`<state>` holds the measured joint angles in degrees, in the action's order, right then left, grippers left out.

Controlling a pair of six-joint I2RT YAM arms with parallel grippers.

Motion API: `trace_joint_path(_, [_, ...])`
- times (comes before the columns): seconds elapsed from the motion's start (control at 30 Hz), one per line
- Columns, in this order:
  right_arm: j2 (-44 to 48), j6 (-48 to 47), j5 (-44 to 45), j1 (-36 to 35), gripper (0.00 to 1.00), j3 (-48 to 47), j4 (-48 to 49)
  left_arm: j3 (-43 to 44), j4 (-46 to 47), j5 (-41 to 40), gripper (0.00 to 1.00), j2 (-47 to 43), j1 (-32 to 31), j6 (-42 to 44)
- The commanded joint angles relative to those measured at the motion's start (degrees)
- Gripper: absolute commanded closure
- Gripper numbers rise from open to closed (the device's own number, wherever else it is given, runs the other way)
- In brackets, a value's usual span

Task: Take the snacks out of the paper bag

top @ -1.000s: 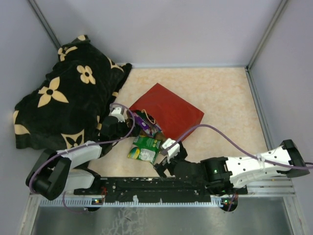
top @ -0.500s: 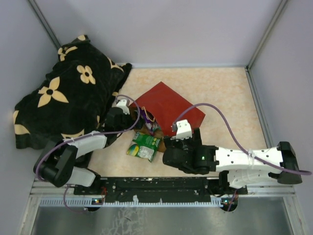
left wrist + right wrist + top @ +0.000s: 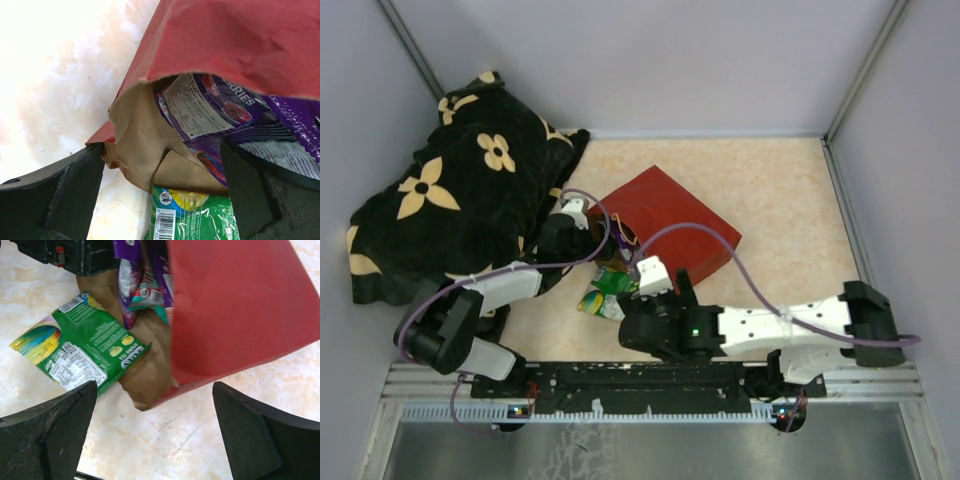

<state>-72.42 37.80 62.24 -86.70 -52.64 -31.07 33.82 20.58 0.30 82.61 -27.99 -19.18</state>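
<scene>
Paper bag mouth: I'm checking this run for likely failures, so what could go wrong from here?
1. The green packet lies half out, touching the brown lip of the paper bag; the open right claw might pinch paper with it and drag the bag.
2. The open left claw straddles the bag mouth, so closing may catch the lip rather than the purple packet.
3. Both claws crowd one spot and could collide.

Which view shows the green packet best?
Right wrist: the green packet lies nearly whole and sharp, one corner on the bag's brown lip. Left wrist shows only its barcode end at the bottom edge. The top view shows it small, partly covered by the right arm.
</scene>
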Motion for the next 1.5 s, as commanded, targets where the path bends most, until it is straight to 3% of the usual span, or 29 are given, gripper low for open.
trace_joint_path(0.0, [-9.2,11.3,5.0,-0.5,0.01,-7.5,-8.5,-0.7,1.8,0.1,0.01,-0.6,-0.3,0.3])
trace_joint_path(0.17, [-14.1,25.5,6.4,1.7,0.01,-10.3,-23.8,-0.6,0.0,-0.8,0.00,-1.5,-0.3,1.7])
trace_joint_path(0.3, [-14.2,32.6,6.3,2.6,0.01,-9.3,-30.1,-1.1,-0.7,-1.8,0.00,-2.6,-0.3,2.7])
trace_joint_path(0.47, [-12.0,31.2,2.1,4.8,0.01,-3.8,-23.5,-2.8,-0.1,-0.7,0.00,-6.2,-0.2,5.0])
trace_joint_path(0.7, [-3.6,21.8,-3.8,11.8,0.01,5.7,-8.8,-3.5,-0.5,4.4,0.00,-10.5,-0.2,9.6])
trace_joint_path(1.03, [2.7,14.4,-8.5,22.0,0.05,11.6,-3.2,-7.0,3.4,6.8,0.00,-14.7,-0.3,10.5])
trace_joint_path(1.47, [9.5,12.9,-13.1,30.3,0.05,15.0,-2.0,-9.3,5.8,4.6,0.00,-18.2,-0.2,9.3])
